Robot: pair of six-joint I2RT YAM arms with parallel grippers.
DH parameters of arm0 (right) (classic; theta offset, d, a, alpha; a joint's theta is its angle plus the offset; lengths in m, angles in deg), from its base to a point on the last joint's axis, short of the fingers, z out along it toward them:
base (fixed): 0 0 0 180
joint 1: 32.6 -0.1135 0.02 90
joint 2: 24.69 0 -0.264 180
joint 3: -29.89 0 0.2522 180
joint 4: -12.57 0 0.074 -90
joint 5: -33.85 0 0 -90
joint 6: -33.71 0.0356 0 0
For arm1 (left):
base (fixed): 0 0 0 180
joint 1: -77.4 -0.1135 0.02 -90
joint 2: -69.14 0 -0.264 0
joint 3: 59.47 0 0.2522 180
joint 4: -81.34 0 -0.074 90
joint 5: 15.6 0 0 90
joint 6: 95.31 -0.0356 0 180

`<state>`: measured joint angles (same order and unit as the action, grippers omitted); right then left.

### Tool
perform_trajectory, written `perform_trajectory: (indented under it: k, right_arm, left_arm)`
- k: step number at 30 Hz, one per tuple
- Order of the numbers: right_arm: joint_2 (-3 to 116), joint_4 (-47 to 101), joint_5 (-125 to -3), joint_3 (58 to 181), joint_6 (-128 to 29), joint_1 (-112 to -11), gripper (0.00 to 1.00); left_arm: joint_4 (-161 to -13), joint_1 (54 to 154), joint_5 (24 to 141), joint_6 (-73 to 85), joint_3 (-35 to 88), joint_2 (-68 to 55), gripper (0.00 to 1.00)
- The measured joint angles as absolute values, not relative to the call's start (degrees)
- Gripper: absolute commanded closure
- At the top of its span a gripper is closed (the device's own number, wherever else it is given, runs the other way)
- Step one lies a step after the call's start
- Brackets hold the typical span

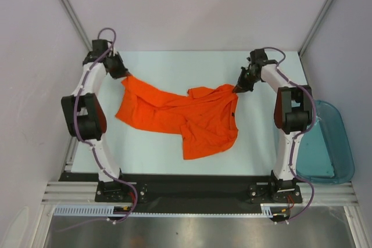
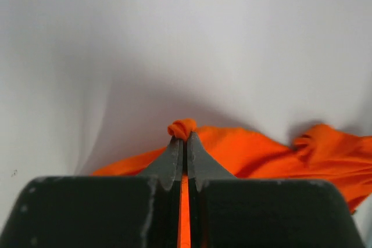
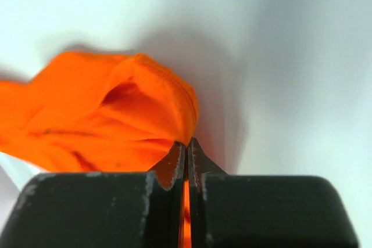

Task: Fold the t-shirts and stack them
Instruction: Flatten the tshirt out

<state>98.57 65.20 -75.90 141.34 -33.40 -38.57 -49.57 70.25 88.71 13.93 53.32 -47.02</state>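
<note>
One bright orange t-shirt (image 1: 186,114) is stretched across the middle of the table, rumpled and partly lifted between the two arms. My left gripper (image 1: 125,75) is shut on the shirt's far left corner; in the left wrist view a small knot of orange fabric (image 2: 182,127) pokes out above the closed fingertips (image 2: 174,152). My right gripper (image 1: 237,88) is shut on the shirt's right edge; in the right wrist view the hemmed orange fabric (image 3: 116,114) bulges up and left from the closed fingertips (image 3: 177,164).
A translucent teal plastic bin (image 1: 325,143) sits at the right edge of the table, beside the right arm. White walls enclose the pale table (image 1: 174,65) on the left, back and right.
</note>
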Motion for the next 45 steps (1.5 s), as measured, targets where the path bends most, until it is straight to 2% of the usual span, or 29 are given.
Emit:
perform_trajectory:
  k: [4, 13, 16, 20, 25, 29, 35, 39, 40, 41, 42, 43, 45]
  right_arm:
    - [88.8, 67.4, -74.8, 141.6, -33.9, -38.6, 1.0]
    - [49.6, 65.9, -72.2, 141.5, -37.5, -39.1, 1.0]
    - [42.0, 66.4, -70.9, 143.1, -38.2, -40.6, 1.0]
    - [38.8, 68.2, -69.0, 148.7, -38.3, -42.3, 1.0]
    - [39.8, 69.8, -65.9, 157.0, -37.9, -42.7, 1.0]
    - [41.1, 69.8, -63.7, 158.6, -37.7, -42.5, 1.0]
    - [46.7, 65.0, -62.0, 149.9, -36.2, -40.4, 0.98]
    - [56.9, 59.3, -61.8, 142.6, -34.8, -38.3, 0.95]
    - [61.0, 57.7, -61.9, 141.6, -34.6, -37.7, 0.91]
    - [64.5, 57.1, -61.9, 141.4, -34.3, -37.2, 0.86]
    - [69.1, 56.4, -62.0, 141.5, -34.0, -36.7, 0.73]
    - [74.3, 55.9, -62.1, 142.5, -33.7, -36.0, 0.65]
    - [86.5, 60.1, -62.3, 150.3, -33.9, -34.9, 0.58]
  left_arm:
    - [-53.0, 70.3, 90.9, 16.8, 53.1, -32.9, 1.0]
    - [-67.2, 70.2, 88.9, 20.6, 46.8, 3.4, 1.0]
    - [-67.8, 70.2, 85.7, 20.5, 47.4, 9.8, 0.99]
    - [-65.3, 71.5, 79.6, 19.1, 54.1, 12.4, 1.0]
    - [-62.7, 78.0, 71.2, 15.7, 61.9, 10.6, 1.0]
    - [-62.2, 79.8, 67.2, 13.9, 63.3, 7.3, 0.98]
    - [-62.2, 79.9, 65.1, 12.1, 60.9, -5.7, 0.94]
    - [-63.6, 79.1, 66.8, 12.4, 59.0, -20.3, 0.85]
    - [-64.0, 78.9, 67.4, 12.7, 58.9, -24.0, 0.77]
    - [-64.9, 78.5, 68.1, 13.0, 58.4, -28.7, 0.71]
    - [-65.5, 78.0, 68.7, 13.2, 58.0, -33.2, 0.66]
    - [-65.4, 77.6, 69.0, 13.6, 58.1, -37.6, 0.49]
    - [-63.1, 76.5, 69.0, 14.2, 62.6, -47.7, 0.41]
